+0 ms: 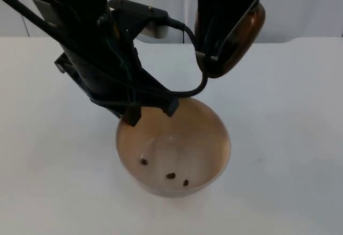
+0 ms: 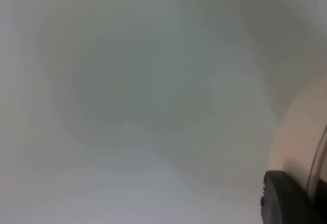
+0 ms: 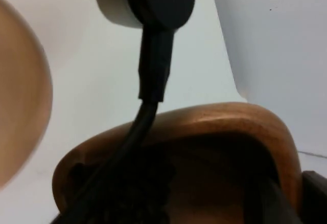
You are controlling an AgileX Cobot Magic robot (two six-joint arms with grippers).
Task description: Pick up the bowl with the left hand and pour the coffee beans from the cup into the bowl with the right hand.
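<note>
The top camera sits high up and looks down and forward at the white counter [image 1: 300,138] and the grey wall behind it. The left wrist camera is very close to the bowl [image 2: 299,142] rim. The right wrist camera is very close to the wooden cup [image 3: 214,147]. All three see the bowl.

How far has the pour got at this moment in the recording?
Started. The left gripper holds the bowl by its rim, and three coffee beans lie inside. The right gripper holds the tilted wooden cup above the bowl's far side. In the right wrist view dark beans remain in the cup, so most of the pour is left.
</note>
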